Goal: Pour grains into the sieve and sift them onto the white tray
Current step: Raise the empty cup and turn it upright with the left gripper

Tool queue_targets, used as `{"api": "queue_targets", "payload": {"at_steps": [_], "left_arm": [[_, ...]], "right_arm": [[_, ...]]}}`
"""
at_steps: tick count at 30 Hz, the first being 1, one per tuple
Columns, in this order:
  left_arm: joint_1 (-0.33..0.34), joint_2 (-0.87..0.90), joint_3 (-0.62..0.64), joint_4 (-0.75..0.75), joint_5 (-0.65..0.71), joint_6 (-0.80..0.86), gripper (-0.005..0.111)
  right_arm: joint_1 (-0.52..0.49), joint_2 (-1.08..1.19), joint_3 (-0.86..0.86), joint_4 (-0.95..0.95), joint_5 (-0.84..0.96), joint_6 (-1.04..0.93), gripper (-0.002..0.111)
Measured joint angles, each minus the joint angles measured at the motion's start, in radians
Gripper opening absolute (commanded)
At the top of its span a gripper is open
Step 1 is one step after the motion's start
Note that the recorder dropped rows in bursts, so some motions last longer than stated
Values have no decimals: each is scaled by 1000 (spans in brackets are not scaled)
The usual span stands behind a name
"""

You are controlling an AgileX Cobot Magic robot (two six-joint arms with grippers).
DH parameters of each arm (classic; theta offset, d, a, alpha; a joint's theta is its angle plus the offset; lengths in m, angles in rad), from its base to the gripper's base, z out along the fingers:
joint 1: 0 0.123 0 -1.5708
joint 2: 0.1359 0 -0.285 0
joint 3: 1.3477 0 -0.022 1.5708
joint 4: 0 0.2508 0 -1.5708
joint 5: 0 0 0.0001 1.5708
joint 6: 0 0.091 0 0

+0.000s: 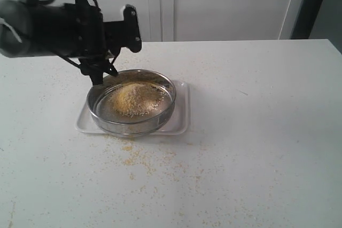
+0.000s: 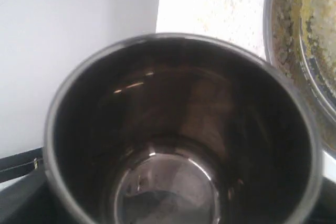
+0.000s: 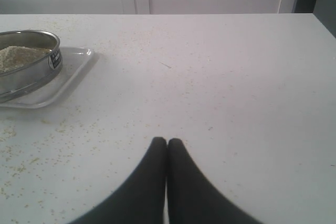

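Just beside the sieve (image 1: pixel 133 126) hangs the steel cup (image 2: pixel 184 129); grains (image 1: pixel 133 156) dot the table (image 1: pixel 256 132).

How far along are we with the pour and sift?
Pour looks done: the steel cup, held by the left gripper, shows empty, and the grains sit heaped in the sieve on the white tray. In hand: the cup, beside the sieve's rim. Remaining: sifting; the heap sits on the mesh. The right gripper is shut, off to the side.
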Motion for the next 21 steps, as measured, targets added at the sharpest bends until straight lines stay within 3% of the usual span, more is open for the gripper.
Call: {"api": "queue_targets", "payload": {"at_steps": [2, 6, 7, 8, 9, 12, 18, 21], "left_arm": [[25, -54, 42, -13, -83, -2, 0], [148, -218, 247, -93, -395, -23, 0], [202, -274, 329, -106, -563, -35, 0], [223, -298, 368, -110, -638, -37, 0], [273, -338, 436, -109, -832, -48, 0], [334, -381, 530, -87, -1170, -54, 0], [339, -411, 607, 86, -1369, -43, 0], [339, -415, 609, 102, -1395, -24, 0]], "right_arm": [[0, 0, 0, 0, 0, 0, 0], [0, 0, 0, 0, 0, 1, 0], [0, 0, 0, 0, 0, 1, 0], [0, 0, 0, 0, 0, 1, 0], [0, 0, 0, 0, 0, 1, 0], [0, 0, 0, 0, 0, 1, 0], [0, 0, 0, 0, 0, 1, 0], [0, 0, 0, 0, 0, 1, 0]]}}
